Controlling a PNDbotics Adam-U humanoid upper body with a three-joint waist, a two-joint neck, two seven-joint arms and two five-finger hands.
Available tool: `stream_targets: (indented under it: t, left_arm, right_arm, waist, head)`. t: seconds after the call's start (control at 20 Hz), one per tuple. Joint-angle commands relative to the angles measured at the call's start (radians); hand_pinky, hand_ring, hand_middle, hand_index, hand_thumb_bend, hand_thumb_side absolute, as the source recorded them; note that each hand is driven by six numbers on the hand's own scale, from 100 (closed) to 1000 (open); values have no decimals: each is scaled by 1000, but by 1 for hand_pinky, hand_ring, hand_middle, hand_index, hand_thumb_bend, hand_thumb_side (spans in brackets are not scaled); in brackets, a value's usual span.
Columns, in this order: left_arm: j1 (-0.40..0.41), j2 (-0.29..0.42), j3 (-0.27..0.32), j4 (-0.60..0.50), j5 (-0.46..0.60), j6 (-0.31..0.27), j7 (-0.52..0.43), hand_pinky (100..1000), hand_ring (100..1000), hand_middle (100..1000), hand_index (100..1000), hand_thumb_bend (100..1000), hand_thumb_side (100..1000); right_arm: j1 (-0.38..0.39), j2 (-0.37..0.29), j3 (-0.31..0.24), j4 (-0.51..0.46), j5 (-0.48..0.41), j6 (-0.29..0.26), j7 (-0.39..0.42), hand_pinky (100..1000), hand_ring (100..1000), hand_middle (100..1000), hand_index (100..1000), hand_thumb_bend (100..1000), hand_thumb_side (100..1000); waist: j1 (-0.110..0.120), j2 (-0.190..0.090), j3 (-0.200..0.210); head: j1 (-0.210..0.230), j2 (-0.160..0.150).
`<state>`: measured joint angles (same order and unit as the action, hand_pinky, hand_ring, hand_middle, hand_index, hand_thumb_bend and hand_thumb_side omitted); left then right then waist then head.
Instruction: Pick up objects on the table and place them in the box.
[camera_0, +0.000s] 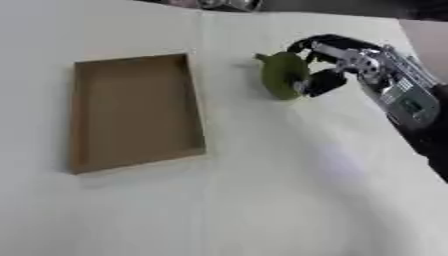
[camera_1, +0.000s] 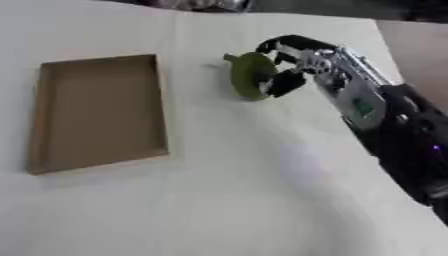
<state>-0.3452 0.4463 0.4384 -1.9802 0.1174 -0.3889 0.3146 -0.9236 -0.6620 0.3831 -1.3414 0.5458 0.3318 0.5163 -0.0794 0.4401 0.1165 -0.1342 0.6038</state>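
Note:
A green rounded object (camera_0: 282, 75) with a short stem at its upper left rests on the white table, right of the box. My right hand (camera_0: 337, 62) reaches in from the right, its fingers curled over the object's top and its thumb (camera_0: 324, 82) against its lower right side. The shallow brown cardboard box (camera_0: 83, 117) lies open on the left with nothing inside. My left hand shows in neither view.
A white cloth (camera_0: 262, 190) covers the table, with a crease running down past the box's right side. Dark things (camera_0: 227, 4) sit at the far edge. My right forearm (camera_1: 394, 130) crosses the right side.

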Motion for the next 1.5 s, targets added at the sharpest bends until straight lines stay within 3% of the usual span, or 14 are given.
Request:
stream_targets:
  t: [0.05,0.2,0.25,0.45,0.65,0.7,1.1,1.35,1.5]
  left_arm:
    - [-12,21,-1,-20,3,-1,-5,700,658,580,758,100,604]
    - [-12,21,-1,-20,3,-1,-6,700,658,580,758,100,604]
    - [-13,20,-2,-20,4,0,-6,700,658,580,757,100,604]
    - [-14,21,-3,-20,5,0,-9,700,658,580,756,100,604]
    - [-15,21,-3,-20,6,0,-9,700,658,580,756,100,604]
    - [-15,21,-4,-20,6,0,-9,700,658,579,755,100,604]
    - [-14,22,-3,-20,5,2,-5,699,658,578,754,100,604]
    - [-13,23,-4,-20,5,3,-5,699,658,578,754,100,604]
    - [-13,23,-5,-20,6,3,-5,699,658,577,754,100,604]
  right_arm:
    - [-18,-8,-1,12,17,-3,12,892,853,922,954,100,237]
    - [-20,-6,-1,16,21,-6,15,892,853,922,954,100,237]
    - [-22,-1,-4,17,17,-5,10,875,810,795,876,100,223]
    - [-23,3,-17,2,-13,-5,-39,821,689,669,759,100,239]
    - [-19,-1,-14,-7,-39,1,-78,821,689,669,759,100,239]
    - [-21,-1,-15,-10,-40,1,-83,774,513,565,656,100,210]
    - [-39,-32,-86,-186,54,-67,-195,748,372,527,620,100,158]
    - [-56,-38,-93,-310,123,-90,-265,749,355,530,626,100,126]
    - [-78,-35,-85,-391,140,-103,-262,748,357,533,629,100,108]
  waist:
    - [6,-28,0]
    - [6,-28,0]
    - [5,-28,2]
    - [5,-29,2]
    - [4,-29,2]
    - [4,-31,3]
    - [3,-35,0]
    - [2,-38,1]
    - [1,-41,2]
  head:
    - [-2,-15]
    - [-1,-15]
    - [0,-15]
    - [3,-12]
    - [3,-12]
    - [3,-11]
    - [9,-9]
    - [9,-9]
    - [9,-7]
